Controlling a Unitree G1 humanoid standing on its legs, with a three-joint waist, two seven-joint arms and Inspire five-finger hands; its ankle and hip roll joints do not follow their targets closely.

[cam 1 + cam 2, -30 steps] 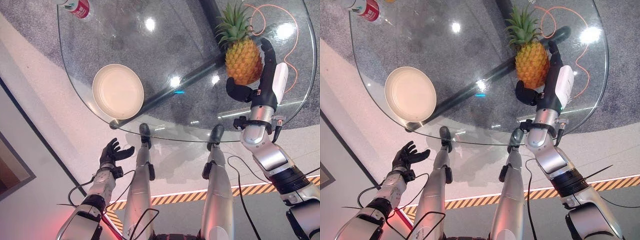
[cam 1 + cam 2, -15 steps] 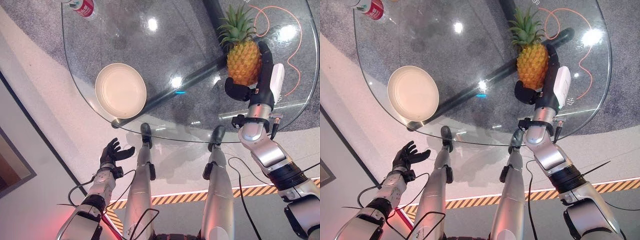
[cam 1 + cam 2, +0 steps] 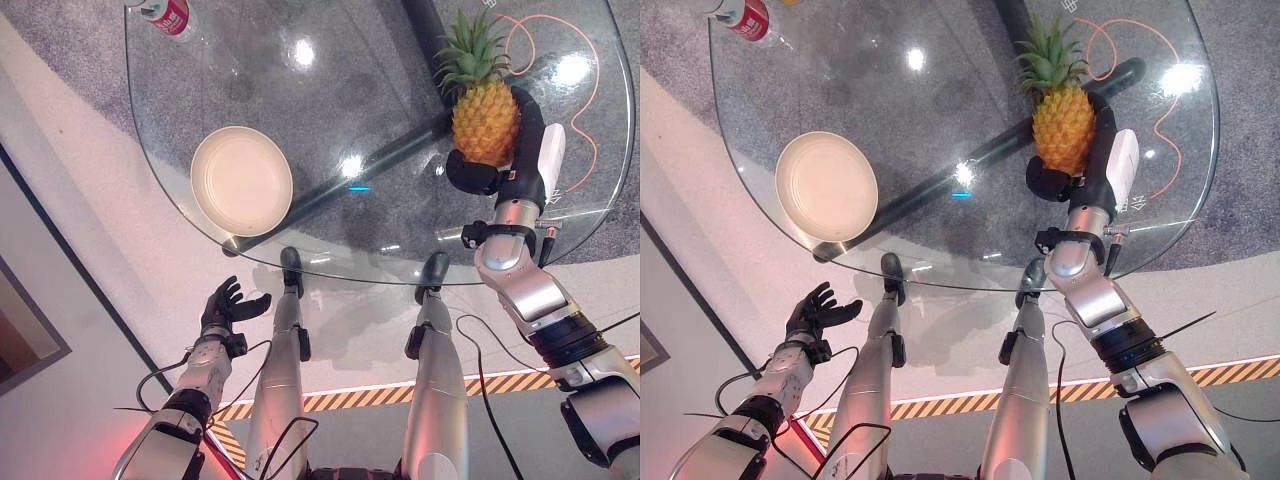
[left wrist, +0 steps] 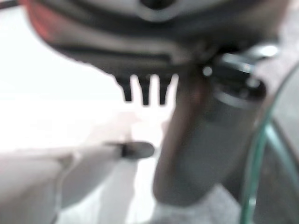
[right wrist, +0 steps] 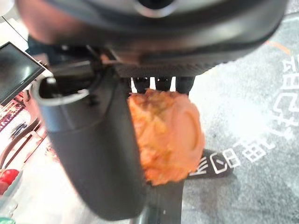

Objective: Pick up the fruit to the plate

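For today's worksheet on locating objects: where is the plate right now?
The plate sits on the glass table at the robot's left near the table's front edge, far from the pineapple held in the right hand.

Bare glass table (image 3: 400, 90) between pineapple (image 3: 484, 118) and plate (image 3: 241, 180); bottle (image 3: 165, 14) well aside

Plate (image 3: 241, 181) sat on worktop (image 3: 380, 90) at near left. Pineapple (image 3: 484, 110) stood far right, well apart from it, right hand (image 3: 497, 170) wrapped round it. Bottle (image 3: 168, 14) lay at far-left edge. Left hand (image 3: 226, 306) hung below worktop.
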